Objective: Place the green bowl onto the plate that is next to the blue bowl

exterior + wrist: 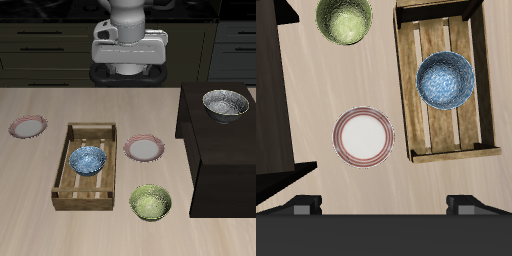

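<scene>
The gripper (384, 205) hangs high above the table with its fingers spread apart, holding nothing. The green bowl (150, 202) sits near the table's front edge. The blue bowl (88, 160) lies inside the wooden crate (63, 168), beside a plate (144, 149).

The pale wooden bench (40, 225) is viewed from front and above; straight down from the wrist. The slatted wooden crate (86, 167) is shared.
</scene>
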### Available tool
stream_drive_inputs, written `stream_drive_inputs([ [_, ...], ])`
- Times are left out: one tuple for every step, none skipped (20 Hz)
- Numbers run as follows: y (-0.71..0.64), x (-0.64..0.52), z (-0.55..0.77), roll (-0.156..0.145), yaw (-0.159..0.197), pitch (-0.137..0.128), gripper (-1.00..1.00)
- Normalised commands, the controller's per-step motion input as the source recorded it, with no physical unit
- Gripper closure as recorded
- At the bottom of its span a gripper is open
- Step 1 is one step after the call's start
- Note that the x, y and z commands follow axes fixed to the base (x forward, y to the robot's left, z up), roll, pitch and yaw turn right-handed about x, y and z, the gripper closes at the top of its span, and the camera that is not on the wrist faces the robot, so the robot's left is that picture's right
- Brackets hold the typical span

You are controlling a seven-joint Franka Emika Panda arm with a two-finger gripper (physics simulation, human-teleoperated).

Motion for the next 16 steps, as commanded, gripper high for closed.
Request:
stream_drive_inputs([
  [0.01,0.56,0.06,-0.006,-0.015,0.026,-1.00],
  [0.25,0.33,-0.01,0.142,-0.031,0.061,-1.00],
  [0.06,0.22,0.01,0.066,0.098,-0.033,-1.00],
  [0.04,0.74,0.09,-0.045,-0.134,-0.035,-1.00],
  [-0.02,0.42,-0.11,-0.031,-0.042,0.098,-1.00],
  [0.02,0.40,0.00,-0.005,0.040,-0.032,-1.00],
  [-0.23,0.45,-0.02,-0.062,-0.060,0.029,-1.00],
  [-0.07,0.46,-0.01,0.007,-0.095,0.046,-1.00],
  [-0.22,0.55,0.06,-0.160,0.062,-0.093,-1.00],
  [-0.13,0.41,0.00,0.011,-0.093,0.033,-1.00],
  [-0.02,0.47,-0.06,0.052,-0.015,0.006,-1.00],
  [-0.16,0.19,-0.04,-0.093,-0.006,0.009,-1.00],
  [-0.03,0.46,-0.14,0.046,-0.073,0.055,-1.00],
  [-0.08,0.37,-0.11,0.007,0.015,0.009,-1.00],
  [0.17,0.70,-0.28,0.006,0.042,0.007,-1.00],
  [-0.09,-0.05,-0.02,0.000,0.000,0.000,-1.00],
])
